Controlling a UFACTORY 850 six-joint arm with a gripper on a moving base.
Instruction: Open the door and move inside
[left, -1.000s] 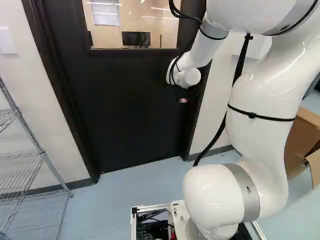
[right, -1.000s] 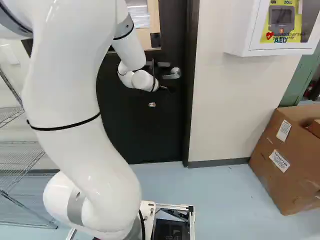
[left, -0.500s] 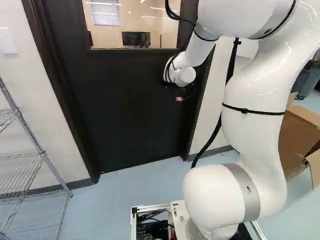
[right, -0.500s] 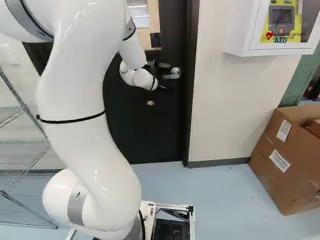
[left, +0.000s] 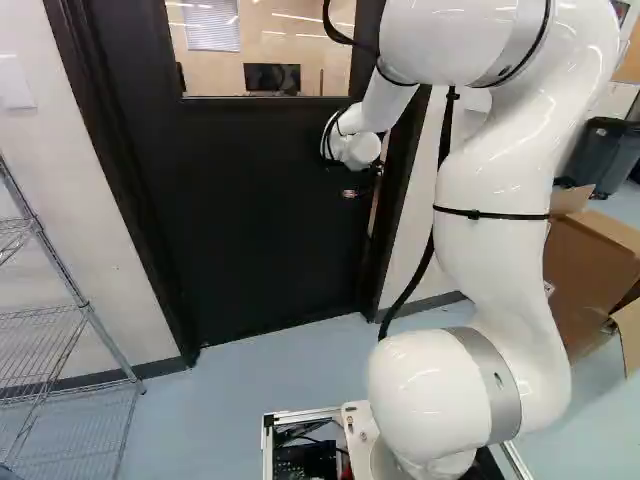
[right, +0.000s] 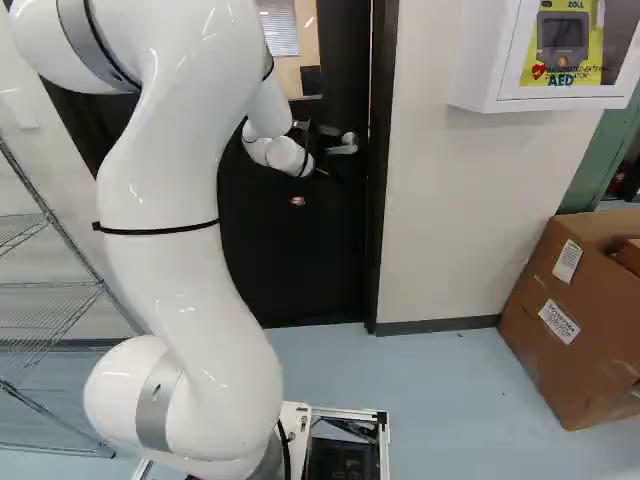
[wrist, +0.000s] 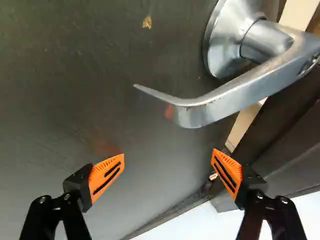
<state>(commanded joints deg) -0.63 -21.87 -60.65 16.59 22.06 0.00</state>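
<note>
Right base view: the white arm (right: 170, 230) rises nearest, in front of the door (right: 310, 260); a cardboard box (right: 570, 330) stands right of the door. Near the door's face, the gripper (right: 318, 171) has its jaws spread apart, with the door's lever handle (wrist: 225, 100) ahead of them. The door stands slightly ajar, a pale gap along its handle edge. Beyond the door's window (left: 300, 35) is a dark screen (left: 272, 77).

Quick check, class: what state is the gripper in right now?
Gripper: open, fingers well apart, holding nothing; the door handle is ahead of it.
</note>
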